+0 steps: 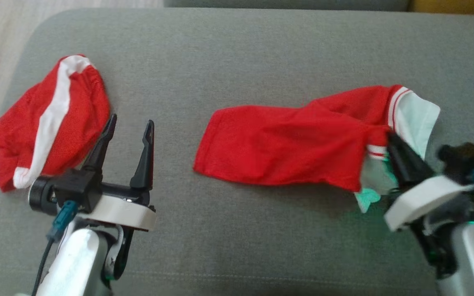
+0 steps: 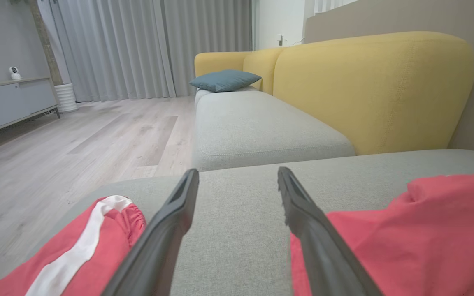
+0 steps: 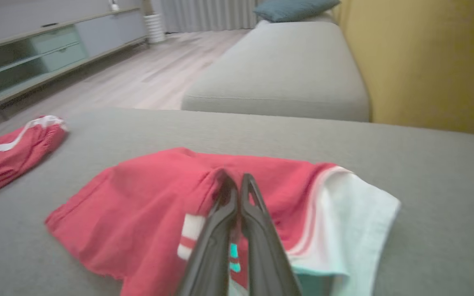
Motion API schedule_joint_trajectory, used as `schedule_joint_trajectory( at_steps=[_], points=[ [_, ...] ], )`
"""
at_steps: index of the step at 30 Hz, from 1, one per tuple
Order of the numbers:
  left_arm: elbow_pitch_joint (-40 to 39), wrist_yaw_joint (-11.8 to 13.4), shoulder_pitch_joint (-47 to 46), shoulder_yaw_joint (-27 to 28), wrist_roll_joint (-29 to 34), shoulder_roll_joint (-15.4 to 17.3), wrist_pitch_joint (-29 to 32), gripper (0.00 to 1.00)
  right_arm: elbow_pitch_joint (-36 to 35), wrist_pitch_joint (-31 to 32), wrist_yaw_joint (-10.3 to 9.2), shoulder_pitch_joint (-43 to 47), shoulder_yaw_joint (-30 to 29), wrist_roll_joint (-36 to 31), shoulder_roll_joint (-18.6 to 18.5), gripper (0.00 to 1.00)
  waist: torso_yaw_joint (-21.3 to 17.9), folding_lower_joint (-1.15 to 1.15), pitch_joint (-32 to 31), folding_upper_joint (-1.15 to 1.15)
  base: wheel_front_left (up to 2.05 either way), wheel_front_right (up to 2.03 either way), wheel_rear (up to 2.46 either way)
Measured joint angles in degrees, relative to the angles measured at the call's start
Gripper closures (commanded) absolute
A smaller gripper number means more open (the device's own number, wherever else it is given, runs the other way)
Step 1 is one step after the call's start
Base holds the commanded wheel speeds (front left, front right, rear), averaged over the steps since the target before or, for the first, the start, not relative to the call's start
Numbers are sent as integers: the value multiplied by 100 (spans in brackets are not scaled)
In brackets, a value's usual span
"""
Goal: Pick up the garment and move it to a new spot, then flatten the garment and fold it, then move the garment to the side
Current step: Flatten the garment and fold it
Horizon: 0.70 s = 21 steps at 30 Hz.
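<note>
A red shirt (image 1: 286, 144) with white, red-striped sleeve trim lies crumpled across the middle right of the grey cushion (image 1: 237, 61). My right gripper (image 1: 390, 137) is shut on a fold of the shirt (image 3: 146, 205) near the sleeve cuff, and the right wrist view shows the two fingers (image 3: 257, 230) pressed together with cloth at the tips of that gripper (image 3: 237, 181). My left gripper (image 1: 132, 125) stands open over bare cushion, between the shirt (image 2: 405, 230) and a second red garment. Nothing lies between the fingers of the left gripper (image 2: 237, 172).
Red shorts with a white stripe (image 1: 52, 119) lie bunched at the cushion's left end, near its edge. Beyond are a yellow sofa back (image 2: 377, 90), another grey seat (image 2: 257, 127) with a blue pillow (image 2: 224, 79), wood floor (image 2: 76, 139) and a low cabinet (image 3: 35, 57).
</note>
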Motion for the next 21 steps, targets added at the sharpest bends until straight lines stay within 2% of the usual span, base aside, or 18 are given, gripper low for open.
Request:
schedule_joint_trajectory(
  at_steps=[1,3,9,10,11,17,21],
  points=[
    [1,-1,-2,-1,0,0,0,0,21,76,0,87,-375,69,40,100,-68,0,51,0,0,0,0],
    [0,-3,-8,-2,0,0,-1,0,155,86,0,96,-646,152,48,100,-121,0,107,0,0,0,0],
    [8,-47,-41,-3,15,0,-1,0,962,-189,0,-158,-913,459,-10,100,-254,0,254,0,0,0,0],
    [12,-48,-55,-4,36,0,-1,0,1112,-252,0,-263,-912,517,-38,67,-275,0,271,0,0,0,0],
    [14,-48,-69,-7,51,-1,-1,0,1237,-320,0,-364,-913,559,-67,0,-293,0,285,0,0,0,0],
    [16,-44,-131,-9,49,-2,-2,0,1593,-794,0,-606,-1116,563,-199,0,-383,0,292,0,0,0,0],
    [5,14,-126,1,51,-2,-2,0,1394,-1167,0,-530,-1418,465,-307,0,-437,0,247,0,0,0,0]
  ],
)
